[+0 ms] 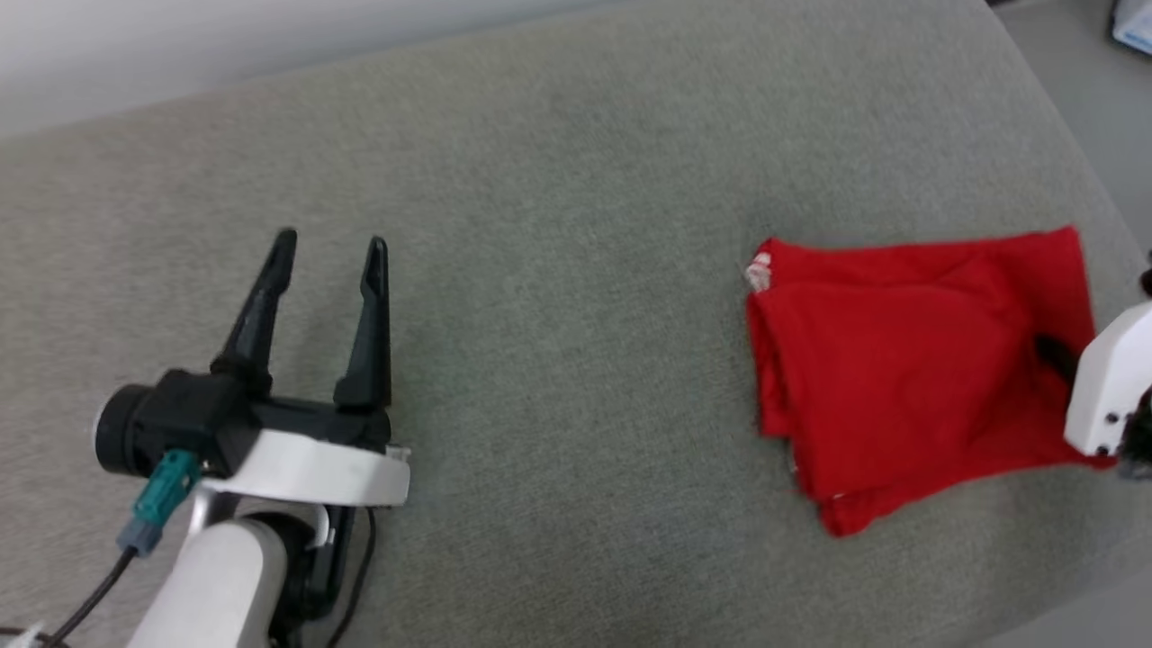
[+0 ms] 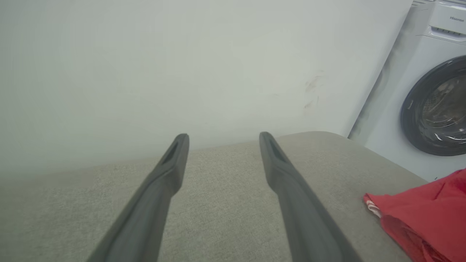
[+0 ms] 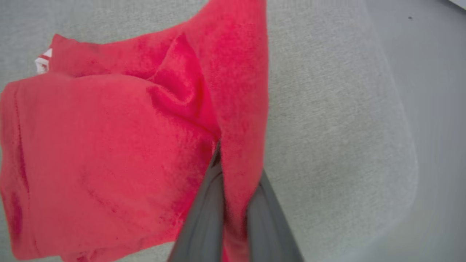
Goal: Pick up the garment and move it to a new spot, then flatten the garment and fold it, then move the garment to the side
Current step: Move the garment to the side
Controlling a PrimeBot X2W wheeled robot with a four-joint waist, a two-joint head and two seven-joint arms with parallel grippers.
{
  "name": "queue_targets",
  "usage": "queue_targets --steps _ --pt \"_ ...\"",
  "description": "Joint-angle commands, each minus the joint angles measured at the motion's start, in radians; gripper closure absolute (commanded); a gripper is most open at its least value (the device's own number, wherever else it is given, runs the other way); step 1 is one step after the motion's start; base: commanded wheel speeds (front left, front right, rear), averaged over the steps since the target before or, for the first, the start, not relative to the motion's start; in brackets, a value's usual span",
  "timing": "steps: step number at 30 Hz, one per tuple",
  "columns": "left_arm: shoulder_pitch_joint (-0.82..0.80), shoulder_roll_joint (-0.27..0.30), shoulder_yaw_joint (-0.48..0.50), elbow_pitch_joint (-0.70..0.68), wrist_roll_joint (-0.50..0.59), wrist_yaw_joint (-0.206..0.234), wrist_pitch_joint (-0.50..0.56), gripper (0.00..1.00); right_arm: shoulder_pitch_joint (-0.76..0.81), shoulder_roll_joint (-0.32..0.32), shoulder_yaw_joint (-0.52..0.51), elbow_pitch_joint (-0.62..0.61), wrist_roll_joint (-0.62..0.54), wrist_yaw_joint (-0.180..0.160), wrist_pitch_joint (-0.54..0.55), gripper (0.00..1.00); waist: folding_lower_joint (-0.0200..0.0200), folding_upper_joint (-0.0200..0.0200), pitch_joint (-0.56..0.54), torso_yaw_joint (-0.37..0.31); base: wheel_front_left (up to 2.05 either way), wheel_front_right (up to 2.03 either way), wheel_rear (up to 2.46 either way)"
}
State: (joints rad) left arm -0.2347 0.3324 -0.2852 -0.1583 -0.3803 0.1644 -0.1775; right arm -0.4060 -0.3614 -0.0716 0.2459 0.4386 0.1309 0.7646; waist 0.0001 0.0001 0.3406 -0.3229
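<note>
**Folded garment [image 1: 909, 378] gripped near the table's [image 1: 558, 270] right edge**
Your right end effector [image 3: 238, 163] is clenched on one fold, probably to drag it aside; your left end effector [image 1: 331, 247] hangs released over the table's left half, keeping clear.

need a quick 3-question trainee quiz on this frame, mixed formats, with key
1. True or false: the left gripper is shut on the garment.
2. The garment lies on the grey cushion: A) spread flat, B) folded into a compact stack, C) rolled into a ball.
3. Fill in: beyond the cushion's corner, the left wrist view shows a white ___.
Key: 1 false: it is open, apart from the garment; the right gripper pinches it. 2 B. 3 washing machine.
</note>
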Motion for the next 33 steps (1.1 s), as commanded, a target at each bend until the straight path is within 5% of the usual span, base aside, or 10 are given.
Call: queue_targets --steps 1,12,19,21,23,33 --pt "-0.027 0.015 -0.001 -0.008 0.01 -0.007 0.014 0.0 -0.044 -0.016 -0.006 0.025 -0.015 0.0 -0.028 1.0 -0.0001 -0.0001 0.101 -0.072 0.0 0.0 0.0" --pt "-0.197 0.061 -0.038 -0.086 0.066 -0.044 0.099 0.0 -0.277 -0.142 -0.164 0.24 -0.119 -0.001 -0.262 1.0 -0.0001 -0.0001 0.294 -0.025 0.0 0.0 0.0" --pt "-0.246 0.074 -0.045 -0.109 0.087 -0.046 0.116 0.0 -0.353 -0.117 -0.222 0.333 -0.164 -0.001 -0.343 0.98 -0.0001 -0.0001 0.358 -0.003 0.0 0.0 0.0" --pt "-0.247 0.076 -0.045 -0.106 0.087 -0.044 0.117 0.0 -0.35 -0.098 -0.237 0.375 -0.179 -0.001 -0.358 0.66 -0.0001 -0.0001 0.361 0.001 0.0 0.0 0.0" --pt "-0.245 0.075 -0.046 -0.1 0.085 -0.043 0.112 0.0 -0.35 -0.09 -0.254 0.405 -0.203 -0.001 -0.383 0.0 -0.0001 -0.0001 0.358 0.004 0.0 0.0 0.0" --pt "-0.172 0.056 -0.035 -0.039 0.048 -0.028 0.063 0.0 -0.287 -0.078 -0.269 0.421 -0.229 -0.001 -0.52 0.0 -0.0001 -0.0001 0.227 0.001 0.0 0.0 0.0"
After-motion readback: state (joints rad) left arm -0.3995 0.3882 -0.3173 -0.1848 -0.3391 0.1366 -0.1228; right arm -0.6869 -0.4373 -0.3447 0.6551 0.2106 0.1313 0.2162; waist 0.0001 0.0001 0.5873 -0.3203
